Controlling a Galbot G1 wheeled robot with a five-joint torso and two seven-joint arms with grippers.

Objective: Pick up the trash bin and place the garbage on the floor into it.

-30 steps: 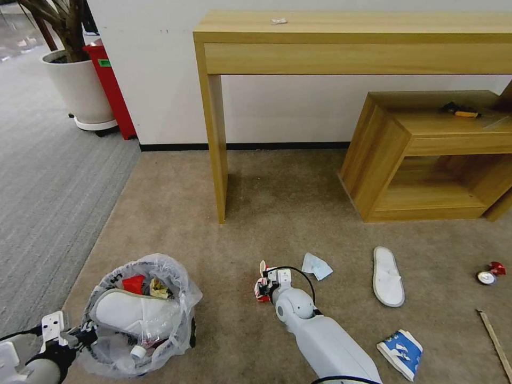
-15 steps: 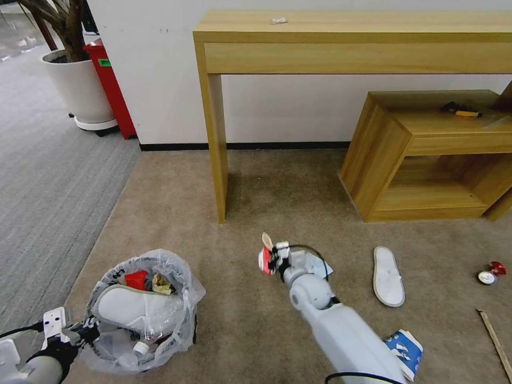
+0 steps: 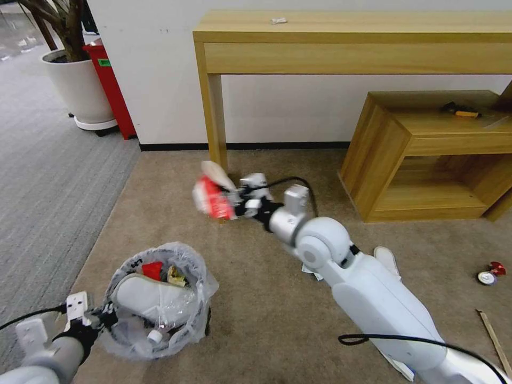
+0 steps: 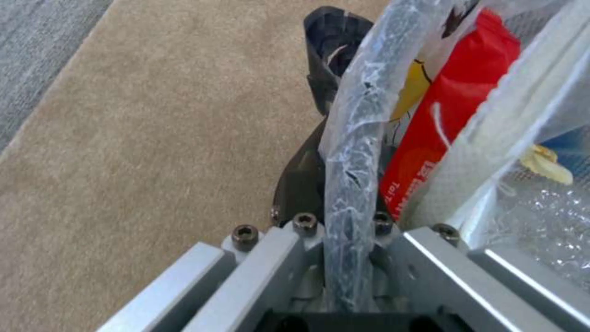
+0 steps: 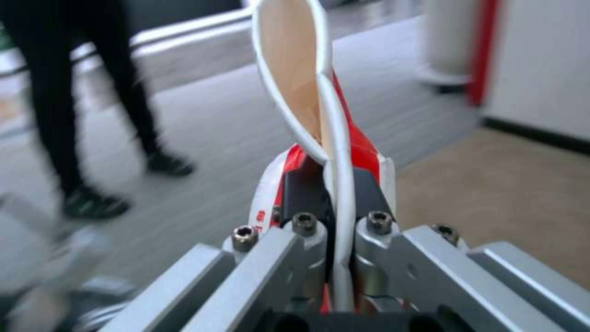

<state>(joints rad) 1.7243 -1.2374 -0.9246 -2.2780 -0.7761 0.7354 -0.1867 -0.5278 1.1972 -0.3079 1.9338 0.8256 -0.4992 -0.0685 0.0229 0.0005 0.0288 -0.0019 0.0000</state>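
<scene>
Your right gripper [image 3: 234,201] is clamping a crushed red paper cup [image 3: 212,196] by its flattened white rim, and you are carrying it in the air in front of the wooden table's leg [image 3: 216,120], well above the beige carpet floor [image 3: 266,298]. In the right wrist view the jaws are pinching the folded rim tight, with the red cup wall showing behind them. Your left gripper [image 3: 98,318] is gripping the bag-lined rim of the trash bin [image 3: 160,298], holding it low at your left side; inside it a white slipper [image 3: 152,296], a red packet and a clear bottle are lying. You are in the carrying step, cup not yet over the bin. The next move is calling for a swing of the cup leftward and down over the bin's open mouth before you are letting go. A second slipper [image 3: 386,258], a crushed can [image 3: 489,274] and a wooden stick [image 3: 496,341] are waiting on the floor.
</scene>
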